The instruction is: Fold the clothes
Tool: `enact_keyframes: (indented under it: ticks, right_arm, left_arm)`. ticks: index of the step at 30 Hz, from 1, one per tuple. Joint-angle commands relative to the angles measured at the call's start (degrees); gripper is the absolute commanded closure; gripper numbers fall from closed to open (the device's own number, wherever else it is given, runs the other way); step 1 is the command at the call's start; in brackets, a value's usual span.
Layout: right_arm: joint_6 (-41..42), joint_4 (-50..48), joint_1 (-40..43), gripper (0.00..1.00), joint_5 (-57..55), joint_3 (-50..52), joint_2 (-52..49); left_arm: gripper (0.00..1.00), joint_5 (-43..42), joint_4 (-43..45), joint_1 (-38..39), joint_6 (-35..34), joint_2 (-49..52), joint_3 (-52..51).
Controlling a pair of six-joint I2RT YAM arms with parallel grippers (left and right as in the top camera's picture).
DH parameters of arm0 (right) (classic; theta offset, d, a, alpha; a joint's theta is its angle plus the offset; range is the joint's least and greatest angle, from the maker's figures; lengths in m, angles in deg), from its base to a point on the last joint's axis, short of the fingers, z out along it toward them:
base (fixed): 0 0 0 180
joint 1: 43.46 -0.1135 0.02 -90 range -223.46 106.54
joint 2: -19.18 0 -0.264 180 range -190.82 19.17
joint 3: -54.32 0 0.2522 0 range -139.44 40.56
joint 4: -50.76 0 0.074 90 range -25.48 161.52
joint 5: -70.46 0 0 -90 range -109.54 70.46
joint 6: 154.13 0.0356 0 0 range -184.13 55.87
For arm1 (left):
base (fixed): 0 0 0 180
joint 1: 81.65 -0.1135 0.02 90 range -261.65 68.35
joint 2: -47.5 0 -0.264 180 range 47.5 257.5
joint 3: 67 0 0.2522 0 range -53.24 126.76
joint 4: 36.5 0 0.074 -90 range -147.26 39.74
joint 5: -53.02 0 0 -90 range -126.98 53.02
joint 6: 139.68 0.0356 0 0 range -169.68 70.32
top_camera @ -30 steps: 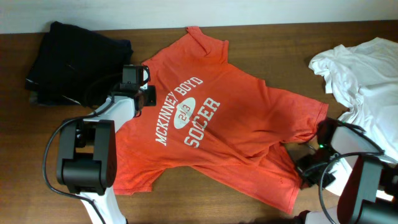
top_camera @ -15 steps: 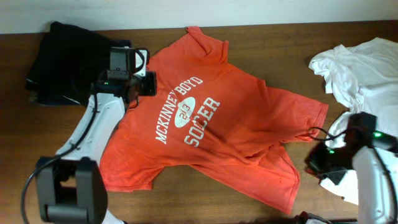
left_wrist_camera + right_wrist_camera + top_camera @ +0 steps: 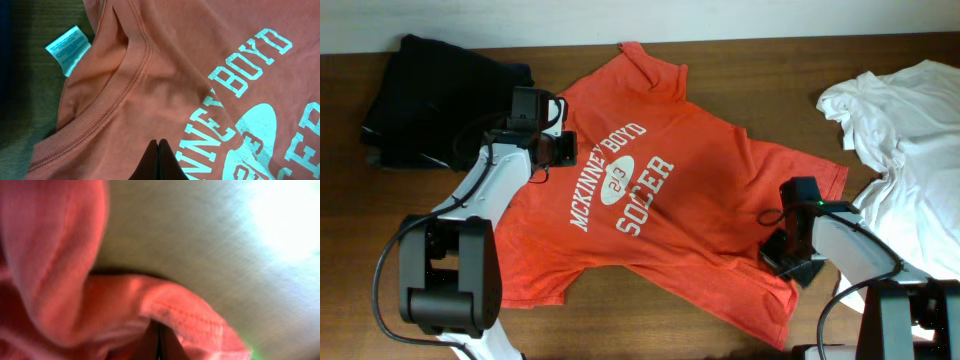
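Note:
An orange-red T-shirt lies spread on the table, white "McKinney Boyd Soccer" lettering facing up. My left gripper is shut, and its tips hover over the chest just below the ribbed collar; nothing shows between them. A white care tag sticks out beside the collar. My right gripper is at the shirt's lower right part, at the bottom hem. It is shut, its tips against a raised stitched hem fold. That view is blurred.
A crumpled white T-shirt is heaped at the right edge of the brown table. A dark pile of clothes lies at the back left, close to my left arm.
My right arm has swung left from the table's right edge onto the shirt's lower right part. My left arm shifted about near the collar. The shirt has barely moved.

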Motion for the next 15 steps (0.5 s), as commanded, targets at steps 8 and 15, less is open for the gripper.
enact_keyframes:
  ticks: [8, 15]
  right_arm:
    - [-20.4, 15.1, 4.0, 0.8, -3.0, -28.1, 3.8]
    - [-31.0, -0.8, 4.0, 0.96, -1.8, -32.9, -4.2]
  left_arm:
    - [1.0, -1.1, 1.2, -0.1, 0.3, -0.4, 1.9]
    - [1.0, -6.8, -6.2, 2.2, 0.3, 0.0, 27.3]
